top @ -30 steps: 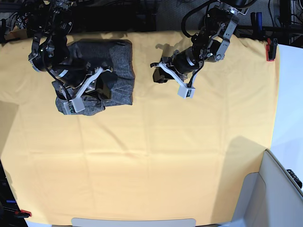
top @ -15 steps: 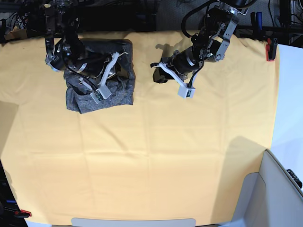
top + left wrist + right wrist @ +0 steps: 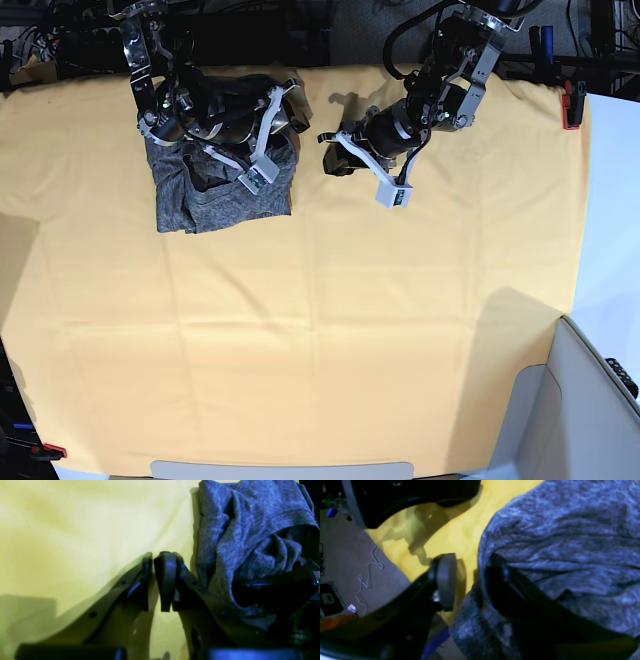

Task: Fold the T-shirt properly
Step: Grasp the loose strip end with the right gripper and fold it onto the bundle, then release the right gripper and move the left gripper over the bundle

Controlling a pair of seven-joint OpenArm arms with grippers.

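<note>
Looking first at your right gripper, its jaws stood apart, one pale pad over the yellow cloth and the dark finger pressed against the edge of the T-shirt, with nothing clamped between them. Your left gripper had its jaws almost together with only a thin gap, holding nothing, hovering over bare cloth just beside the shirt's bunched side. You had the grey T-shirt lying as a rumpled bundle near the far edge of the table, under the right arm in the base view. No brand, label or writing was readable anywhere on it.
</note>
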